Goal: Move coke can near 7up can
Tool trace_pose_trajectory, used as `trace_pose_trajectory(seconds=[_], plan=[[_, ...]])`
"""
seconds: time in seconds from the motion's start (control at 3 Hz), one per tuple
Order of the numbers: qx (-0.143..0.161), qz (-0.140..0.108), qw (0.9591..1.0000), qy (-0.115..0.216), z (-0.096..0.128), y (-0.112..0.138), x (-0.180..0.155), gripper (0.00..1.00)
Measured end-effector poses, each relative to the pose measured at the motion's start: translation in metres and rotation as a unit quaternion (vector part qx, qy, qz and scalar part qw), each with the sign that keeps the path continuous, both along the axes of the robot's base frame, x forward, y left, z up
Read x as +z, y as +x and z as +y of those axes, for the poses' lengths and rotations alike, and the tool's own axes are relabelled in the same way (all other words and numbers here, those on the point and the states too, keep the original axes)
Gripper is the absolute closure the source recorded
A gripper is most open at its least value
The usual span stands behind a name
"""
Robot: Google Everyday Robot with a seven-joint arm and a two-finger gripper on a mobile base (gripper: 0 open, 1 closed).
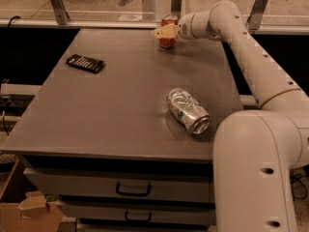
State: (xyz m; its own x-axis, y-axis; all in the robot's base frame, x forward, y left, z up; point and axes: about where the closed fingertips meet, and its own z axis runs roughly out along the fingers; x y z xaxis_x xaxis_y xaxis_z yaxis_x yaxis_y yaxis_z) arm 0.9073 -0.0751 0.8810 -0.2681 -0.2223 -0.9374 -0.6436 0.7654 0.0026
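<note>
The red coke can [168, 42] stands upright at the far edge of the grey table [111, 105], right of centre. My gripper [166, 31] reaches in from the right and sits right at the can, covering its middle. The dented silver 7up can [188, 111] with green marks lies on its side near the table's front right, well apart from the coke can.
A flat black snack bar lies on the table's far left. Drawers [133, 190] sit under the tabletop. A cardboard box [29, 211] is on the floor at the lower left. My arm's base [256, 173] stands at the table's front right corner.
</note>
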Motion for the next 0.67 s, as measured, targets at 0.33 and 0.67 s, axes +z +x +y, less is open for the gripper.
trace_pose_trajectory(seconds=[0.33, 0.67], plan=[[0.024, 0.011, 0.9995, 0.018, 0.010, -0.013, 0.005, 0.41], [0.086, -0.003, 0.9958, 0.032, 0.027, -0.048, 0.030, 0.65]])
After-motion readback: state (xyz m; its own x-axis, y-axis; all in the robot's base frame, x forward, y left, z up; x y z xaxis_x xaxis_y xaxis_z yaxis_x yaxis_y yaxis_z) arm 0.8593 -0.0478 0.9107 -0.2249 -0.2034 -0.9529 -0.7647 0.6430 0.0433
